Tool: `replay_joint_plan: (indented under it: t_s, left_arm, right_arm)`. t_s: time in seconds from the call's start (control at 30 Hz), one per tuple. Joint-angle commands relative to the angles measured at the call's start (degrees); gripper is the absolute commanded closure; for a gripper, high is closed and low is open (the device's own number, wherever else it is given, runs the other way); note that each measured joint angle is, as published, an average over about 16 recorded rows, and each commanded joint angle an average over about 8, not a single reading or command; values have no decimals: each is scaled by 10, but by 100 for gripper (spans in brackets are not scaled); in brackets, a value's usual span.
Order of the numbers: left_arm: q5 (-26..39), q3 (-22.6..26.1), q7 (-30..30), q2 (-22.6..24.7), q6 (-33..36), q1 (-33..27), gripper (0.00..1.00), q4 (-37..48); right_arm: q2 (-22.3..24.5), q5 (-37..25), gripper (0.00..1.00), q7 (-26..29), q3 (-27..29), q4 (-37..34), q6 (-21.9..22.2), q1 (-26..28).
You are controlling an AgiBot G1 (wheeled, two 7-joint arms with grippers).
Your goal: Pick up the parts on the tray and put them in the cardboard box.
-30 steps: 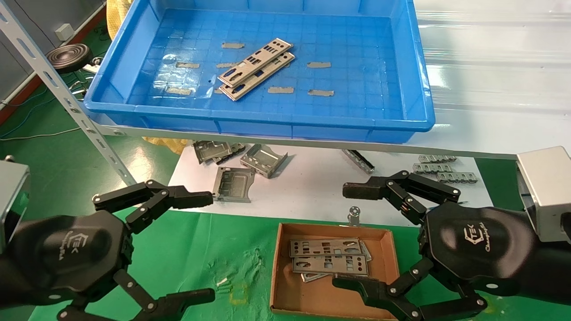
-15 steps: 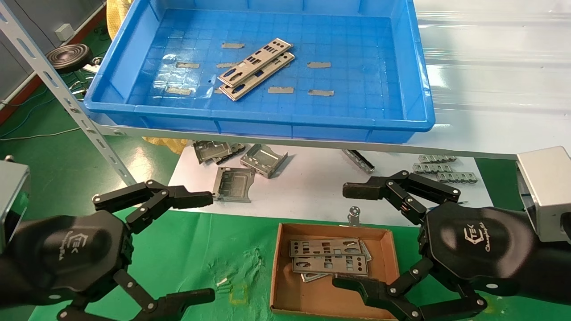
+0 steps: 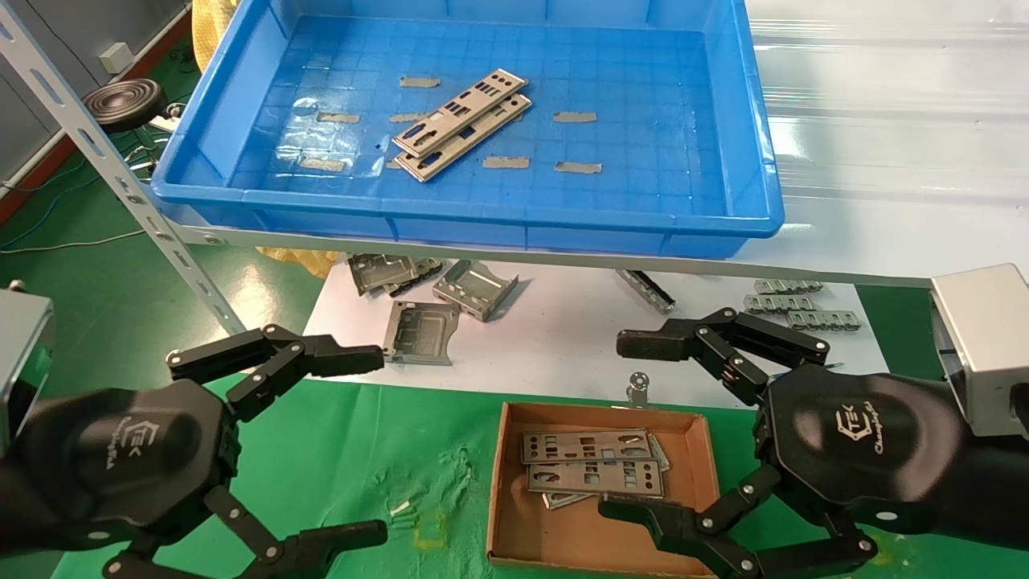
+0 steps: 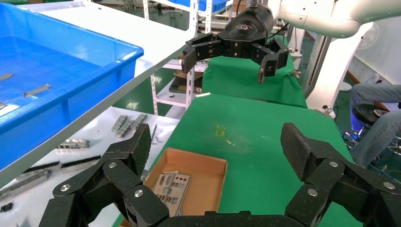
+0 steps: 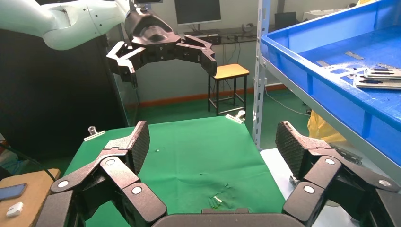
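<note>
Two silver punched parts (image 3: 464, 122) lie stacked at an angle on the floor of the blue tray (image 3: 466, 221), which sits on a raised shelf; they also show in the right wrist view as parts (image 5: 378, 78). The cardboard box (image 3: 514, 555) rests on the green cloth and holds a few more plates (image 3: 591, 466), seen too in the left wrist view as the cardboard box (image 4: 208, 177). My left gripper (image 3: 370, 438) hovers open to the left of the box. To its right hangs my right gripper (image 3: 631, 426), open over the box's right edge. Both hold nothing.
Folded grey brackets (image 3: 450, 301) and ribbed strips (image 3: 792, 304) lie on white paper (image 3: 563, 346) under the shelf. A slanted metal shelf post (image 3: 104, 169) stands at the left. A binder clip (image 3: 637, 388) sits behind the box.
</note>
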Motion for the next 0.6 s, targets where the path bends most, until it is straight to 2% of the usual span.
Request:
replay_joint_plan:
  t_s: [0.03,0.6]
  left_arm:
    - [0,0,0,0,0,0,0,0]
    - [0,0,0,0,0,0,0,0]
  right_arm:
    - [0,0,100,0,0,0,0,0]
    - [0,0,100,0,0,0,0,0]
